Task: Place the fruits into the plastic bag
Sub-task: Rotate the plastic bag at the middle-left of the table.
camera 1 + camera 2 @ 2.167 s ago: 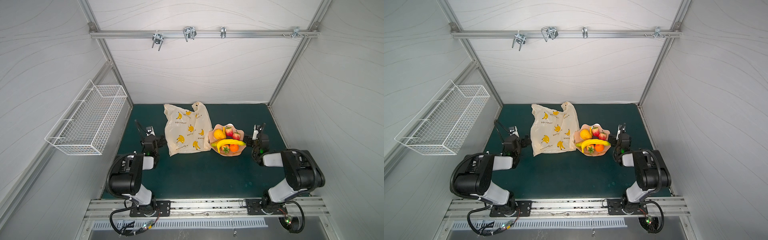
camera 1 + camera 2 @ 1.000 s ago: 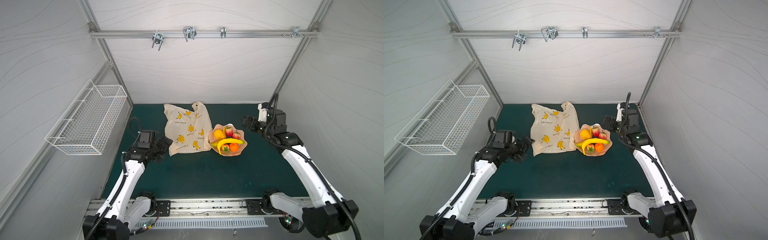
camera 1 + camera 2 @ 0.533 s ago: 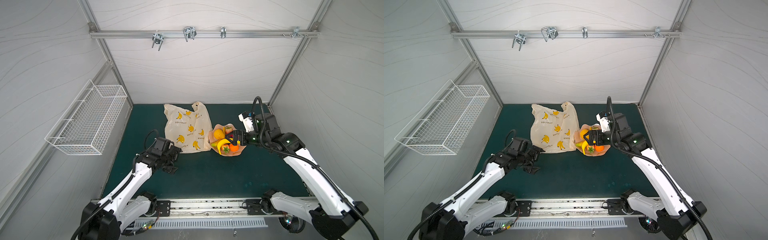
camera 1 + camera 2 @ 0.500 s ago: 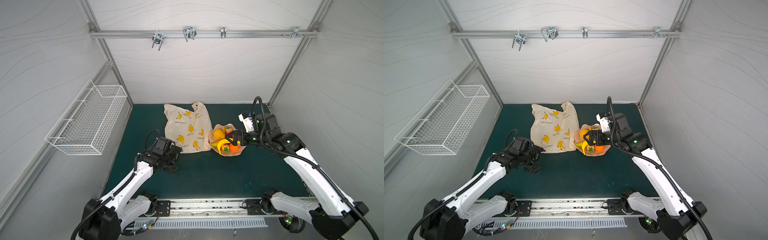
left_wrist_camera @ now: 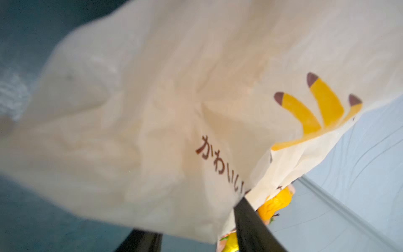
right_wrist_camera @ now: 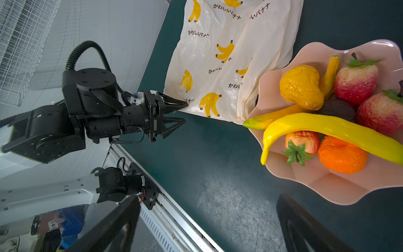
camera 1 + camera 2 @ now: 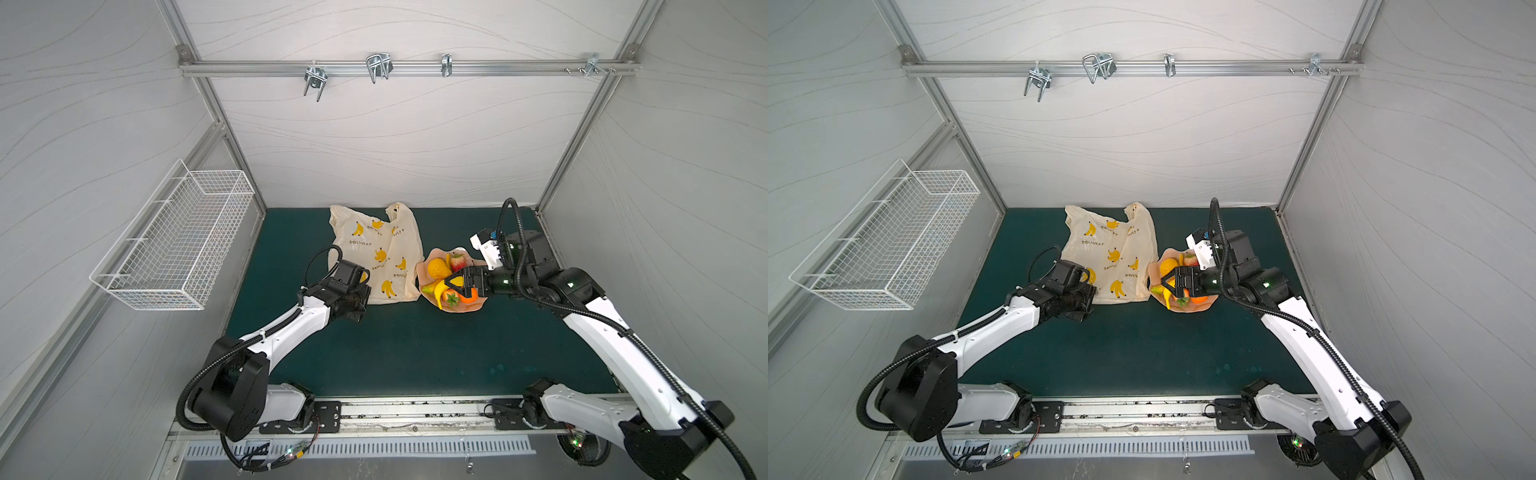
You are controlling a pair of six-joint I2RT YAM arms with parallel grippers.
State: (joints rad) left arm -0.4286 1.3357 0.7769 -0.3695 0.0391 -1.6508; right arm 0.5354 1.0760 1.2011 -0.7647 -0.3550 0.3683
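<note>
**Toy fruits (image 6: 340, 156) heaped in the dish, none yet bagged**

All the small toy fruits are piled in the wavy-edged pink plastic dish (image 6: 327, 187), directly beneath the right pincer (image 7: 457, 286). That pincer is held wide, with nothing between its jaws. It is judged to be placed there so that the long yellow banana (image 6: 331, 128), lying across the top, can be taken first.

The thin cream plastic carrier bag printed with yellow banana bunches (image 7: 376, 257) is spread flat on the dark green mat (image 7: 395, 345), between the two pincers and against the dish rim. Its corner is met by the left pincer (image 6: 185, 112), which is set low and narrowed. Whether plastic is nipped cannot be told. The limp bag is probably being steadied.
</note>
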